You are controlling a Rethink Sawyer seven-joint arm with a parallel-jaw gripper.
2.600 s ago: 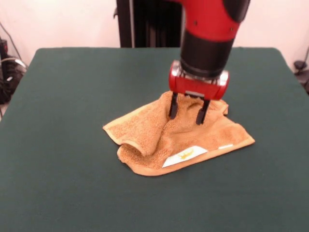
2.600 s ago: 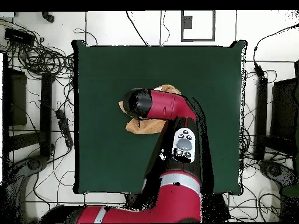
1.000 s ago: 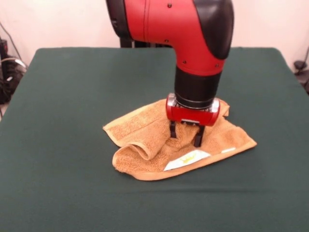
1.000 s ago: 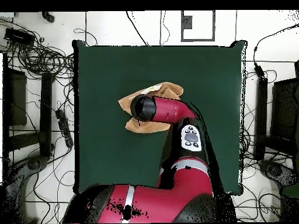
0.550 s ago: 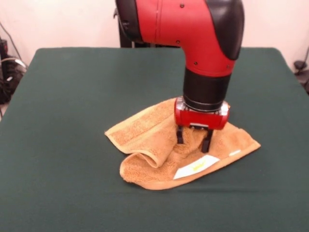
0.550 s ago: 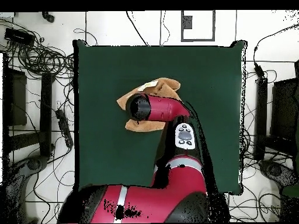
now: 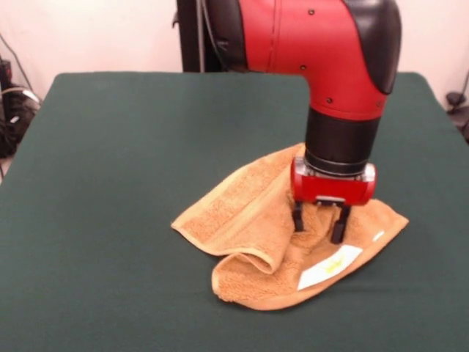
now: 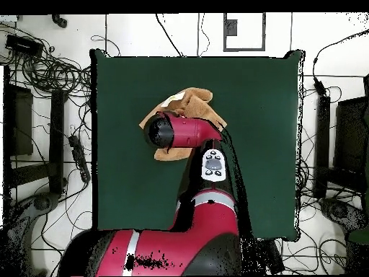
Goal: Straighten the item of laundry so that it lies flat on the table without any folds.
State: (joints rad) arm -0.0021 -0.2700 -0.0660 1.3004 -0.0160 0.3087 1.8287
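The orange-tan towel (image 7: 249, 220) lies crumpled on the green table (image 7: 110, 183), right of centre and toward the near edge in the front view. Its near left corner is folded over in a thick roll. Its white label (image 7: 330, 267) with yellow print faces up at the near right edge. My gripper (image 7: 318, 226) points straight down onto the towel's right part, with a ridge of cloth between its two open black fingers. In the overhead view the towel (image 8: 194, 101) shows partly under the red arm (image 8: 176, 132), which hides the gripper.
The black pedestal (image 7: 220, 37) stands at the table's far side. In the overhead view, cables and dark equipment (image 8: 43, 65) lie on the floor round the table (image 8: 267, 144). Wide green surface lies on all sides of the towel.
My gripper has come down onto the towel, open round a ridge of cloth, and moved right and toward the near edge. The towel has shifted with it and its far part has stretched out.
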